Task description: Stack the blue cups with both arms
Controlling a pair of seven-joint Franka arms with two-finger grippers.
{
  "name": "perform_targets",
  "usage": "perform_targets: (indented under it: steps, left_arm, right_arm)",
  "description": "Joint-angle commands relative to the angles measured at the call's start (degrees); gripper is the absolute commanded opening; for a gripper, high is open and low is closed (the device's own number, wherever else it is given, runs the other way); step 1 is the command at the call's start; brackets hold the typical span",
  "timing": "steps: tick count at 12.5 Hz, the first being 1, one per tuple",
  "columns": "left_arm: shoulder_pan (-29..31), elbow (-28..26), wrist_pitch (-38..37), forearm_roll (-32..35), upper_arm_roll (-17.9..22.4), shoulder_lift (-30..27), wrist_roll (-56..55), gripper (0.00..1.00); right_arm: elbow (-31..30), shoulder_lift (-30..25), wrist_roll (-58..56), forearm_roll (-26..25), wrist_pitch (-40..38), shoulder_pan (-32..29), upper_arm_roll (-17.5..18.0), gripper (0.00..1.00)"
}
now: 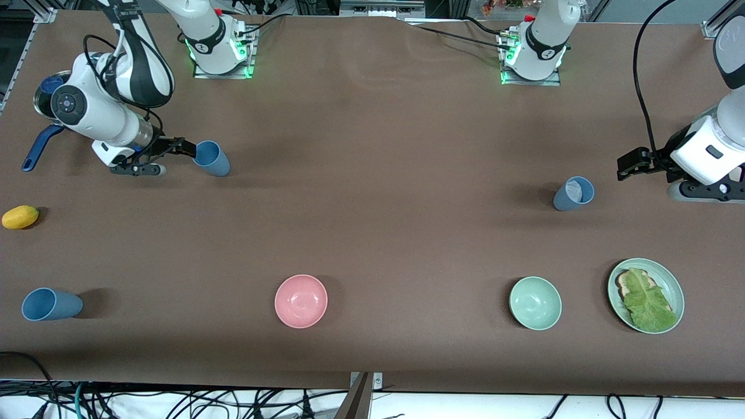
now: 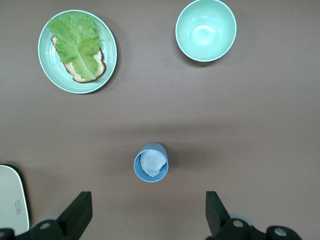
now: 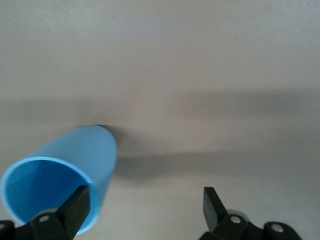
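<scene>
Three blue cups stand on the brown table. One blue cup (image 1: 212,158) (image 3: 65,175) is at the right arm's end, and my right gripper (image 1: 174,160) (image 3: 145,195) is open beside it, one finger (image 3: 75,207) at its rim and the other well clear. A second blue cup (image 1: 573,194) (image 2: 156,146), with crumpled white paper inside, stands at the left arm's end. My left gripper (image 1: 649,174) (image 2: 147,197) hangs open above the table just short of it, holding nothing. The third blue cup (image 1: 51,304) stands alone nearest the front camera, at the right arm's end.
A pink bowl (image 1: 301,301), a pale green bowl (image 1: 535,302) (image 2: 205,30) and a green plate (image 1: 675,285) (image 2: 42,55) with toast and lettuce sit along the near edge. A yellow fruit (image 1: 20,217) and a blue-handled pan (image 1: 41,145) lie near the right arm.
</scene>
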Motion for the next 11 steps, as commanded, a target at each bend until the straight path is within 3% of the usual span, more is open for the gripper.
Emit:
perform_targets:
  steps: [1, 11]
  left_arm:
    - [0.2, 0.2, -0.1, -0.7, -0.2, -0.1, 0.8, 1.0]
    - [0.2, 0.2, -0.1, -0.7, -0.2, -0.1, 0.8, 1.0]
  right_arm:
    - [-1.0, -0.1, -1.8, 0.9, 1.5, -0.2, -0.1, 1.0]
    - [0.7, -0.6, 4.3, 0.9, -2.0, 0.2, 2.4, 1.0]
